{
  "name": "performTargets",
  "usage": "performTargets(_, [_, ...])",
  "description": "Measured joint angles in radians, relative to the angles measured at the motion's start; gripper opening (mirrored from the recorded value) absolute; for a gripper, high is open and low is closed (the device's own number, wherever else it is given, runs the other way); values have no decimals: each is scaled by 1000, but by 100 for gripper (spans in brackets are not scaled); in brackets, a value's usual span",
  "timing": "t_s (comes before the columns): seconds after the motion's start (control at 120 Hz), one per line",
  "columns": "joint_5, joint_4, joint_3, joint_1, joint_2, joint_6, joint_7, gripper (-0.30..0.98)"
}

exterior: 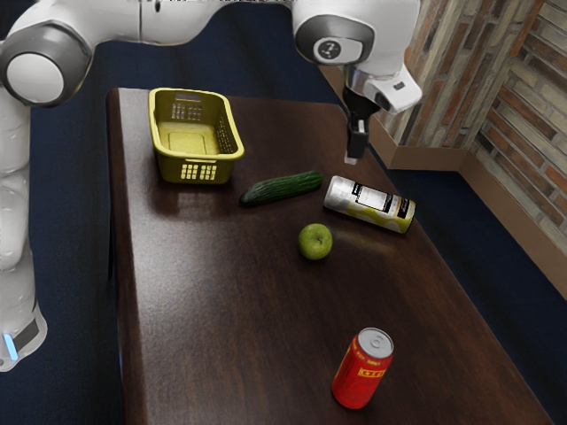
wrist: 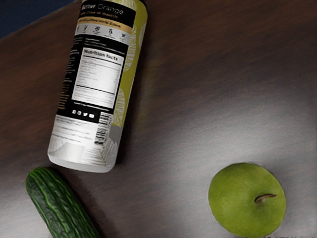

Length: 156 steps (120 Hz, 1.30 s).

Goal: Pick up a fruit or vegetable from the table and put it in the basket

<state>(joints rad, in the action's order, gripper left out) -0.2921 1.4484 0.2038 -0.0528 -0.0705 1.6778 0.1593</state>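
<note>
In the exterior view my gripper (exterior: 353, 158) hangs above the table's far edge, just above the near-white end of the lying can; its opening cannot be made out. A green cucumber (exterior: 282, 189) lies between the yellow basket (exterior: 196, 172) and that can. The green apple (exterior: 315, 242) rests on the table on the exterior view's lower side of the cucumber. Beneath my hand, the wrist view has the apple (wrist: 246, 200) with its stem up and one end of the cucumber (wrist: 60, 206). The visible inside of the basket holds nothing.
A white, black and yellow can (exterior: 369, 204) lies on its side near the cucumber's end, also seen as the labelled can (wrist: 94, 84) in the wrist view. A red can (exterior: 362, 369) stands upright farther along the dark table (exterior: 213, 310). A brick wall rises beyond the table.
</note>
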Motion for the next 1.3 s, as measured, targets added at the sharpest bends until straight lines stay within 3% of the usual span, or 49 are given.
performTargets(0.367, [24, -5, -3, -6, -69, 4, 19, 69])
performTargets(0.533, [138, 2, 4, -28, -89, 13, -9, 69])
performTargets(0.608, [193, 9, 70, -132, -137, 21, -19, 69])
performTargets(0.783, [252, 84, 110, -192, -155, 30, -44, 69])
performTargets(1.3, [304, 197, 117, -205, -159, 71, -111, 69])
